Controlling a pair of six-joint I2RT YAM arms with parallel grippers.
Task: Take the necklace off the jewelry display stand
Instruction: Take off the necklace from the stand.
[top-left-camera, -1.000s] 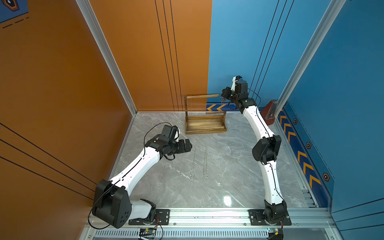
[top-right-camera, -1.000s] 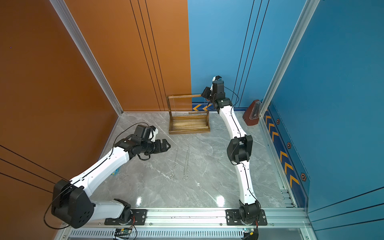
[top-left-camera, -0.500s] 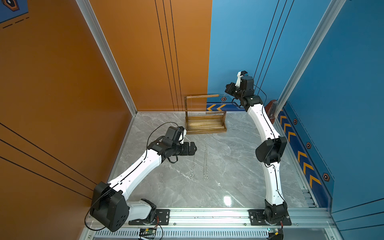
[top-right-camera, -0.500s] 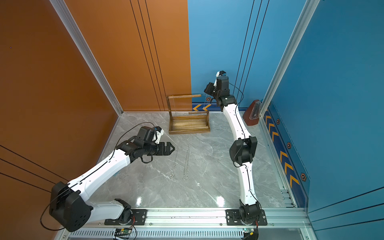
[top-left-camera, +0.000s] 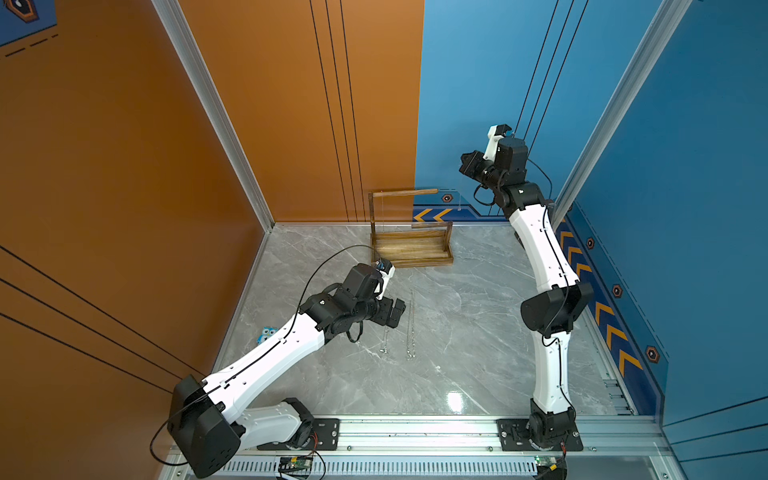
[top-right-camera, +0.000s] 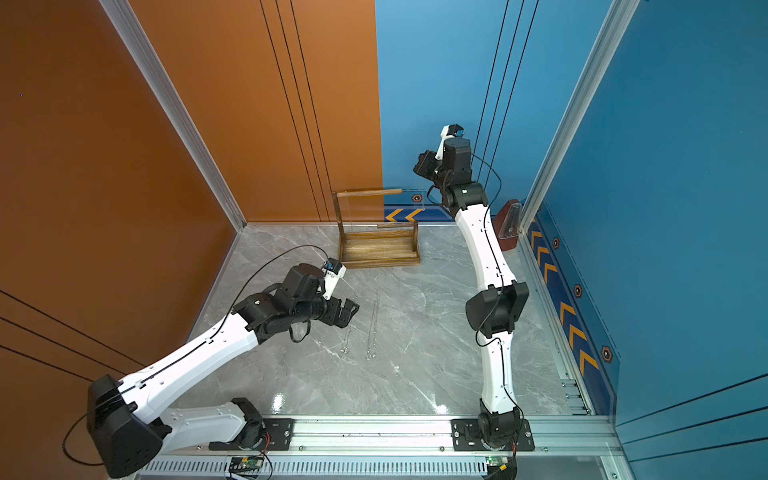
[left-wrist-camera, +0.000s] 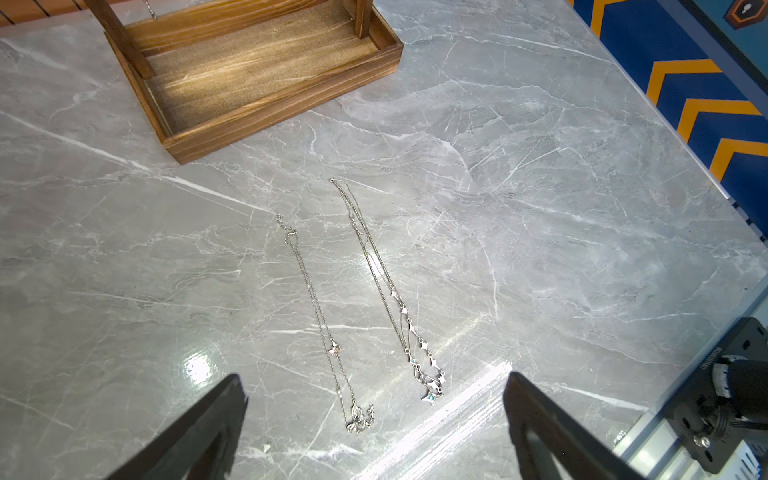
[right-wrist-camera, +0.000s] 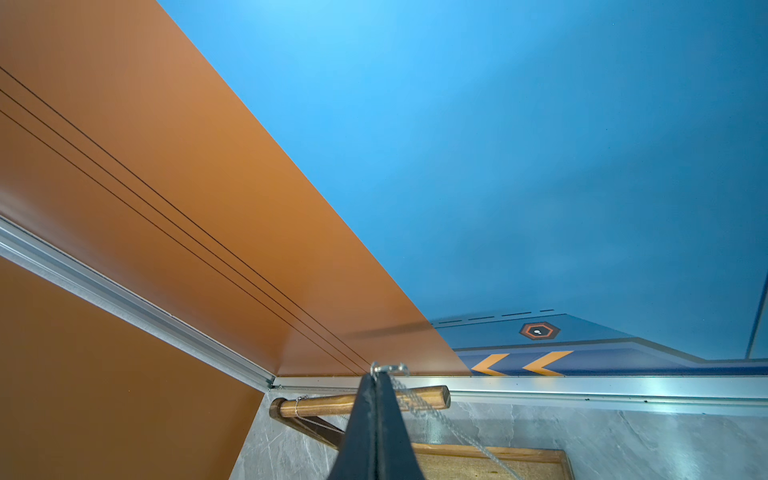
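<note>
The brown wooden jewelry display stand (top-left-camera: 409, 249) (top-right-camera: 376, 249) stands at the back of the table. My right gripper (top-left-camera: 464, 160) (right-wrist-camera: 376, 378) is shut on the clasp of a thin silver necklace (right-wrist-camera: 388, 368). It is raised high, to the right of the long crossbar (top-left-camera: 405, 192). The chain (top-left-camera: 460, 195) hangs free beyond the bar's end. Another thin chain (right-wrist-camera: 297, 405) is still looped on the crossbar (right-wrist-camera: 324, 405) near the tall post. My left gripper (top-left-camera: 397, 313) (left-wrist-camera: 374, 378) is open and holds nothing, well above the table in front of the stand.
Two silver necklaces (left-wrist-camera: 320, 316) (left-wrist-camera: 390, 291) lie side by side on the grey marble table below the left gripper. A brown case (top-right-camera: 509, 224) leans at the right wall. A small blue toy (top-left-camera: 266, 334) sits by the left wall.
My right gripper has risen and moved right, away from the crossbar, carrying the necklace. My left arm has reached further right, over the necklaces on the table.
</note>
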